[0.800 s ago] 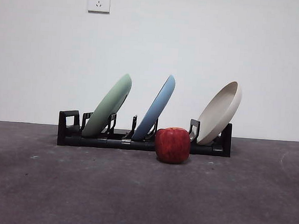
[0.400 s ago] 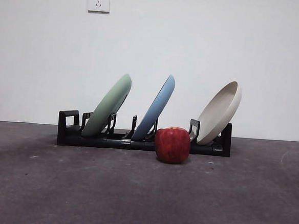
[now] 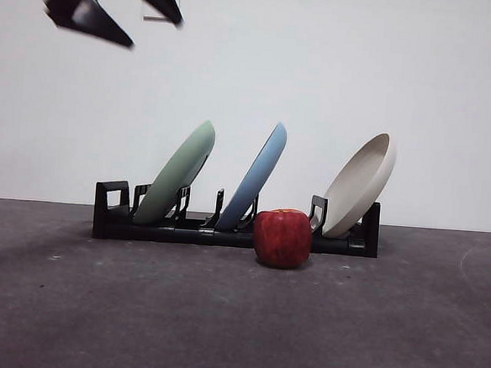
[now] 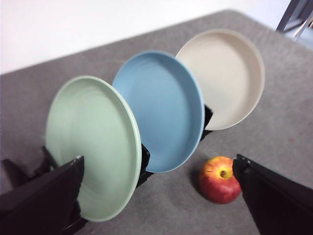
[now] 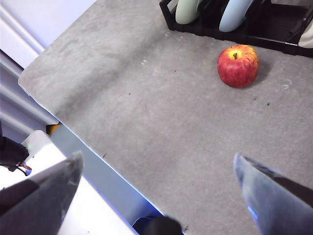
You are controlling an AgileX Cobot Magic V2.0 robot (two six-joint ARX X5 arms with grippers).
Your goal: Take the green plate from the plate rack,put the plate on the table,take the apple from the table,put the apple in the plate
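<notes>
Green plate in rack, left gripper above

The light is even and soft, quite bright on the white wall, and the apple throws only a faint shadow on the table. The left tool is blurred in the front view, and both wrist pictures are a little unsharp at their lower edges.

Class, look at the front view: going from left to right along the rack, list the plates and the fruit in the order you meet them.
green plate → light blue plate → apple → cream-white plate. All three plates stand tilted in the plate rack; the apple sits on the table just in front of it.
</notes>
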